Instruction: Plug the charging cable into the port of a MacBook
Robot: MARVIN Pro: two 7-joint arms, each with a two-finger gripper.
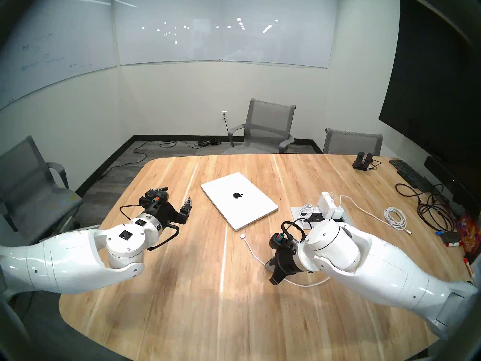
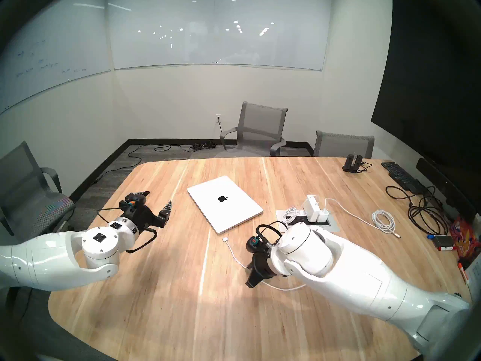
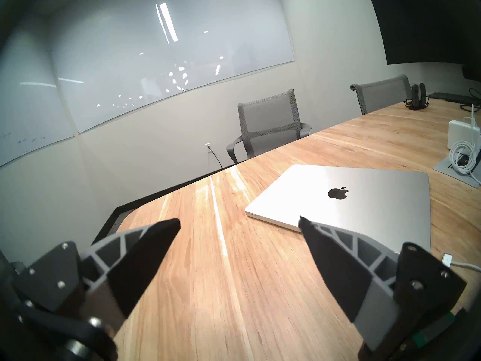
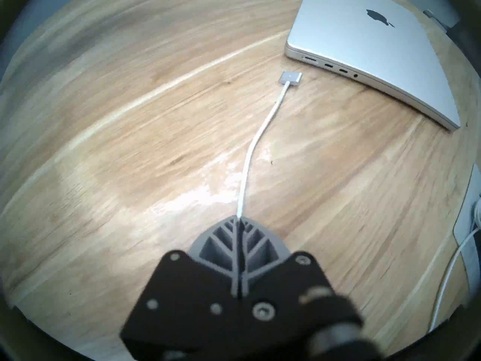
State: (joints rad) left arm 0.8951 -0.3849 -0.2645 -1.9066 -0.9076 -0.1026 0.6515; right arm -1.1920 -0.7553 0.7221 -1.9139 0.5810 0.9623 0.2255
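The right gripper (image 4: 239, 219) is pinched tight on the charging cable (image 4: 256, 137) – its flat connector (image 4: 290, 77) lies on the table (image 1: 182, 287) just beside the closed MacBook (image 1: 239, 200), mid-table, not touching its ports. The left gripper (image 3: 239, 222) hovers, fingers spread wide, holding nothing

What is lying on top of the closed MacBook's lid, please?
Nothing lies on the MacBook: its lid shows only the black apple logo. The charging cable lies on the table beside it, unplugged, pinched in the right gripper. Whatever is under the laptop is hidden.
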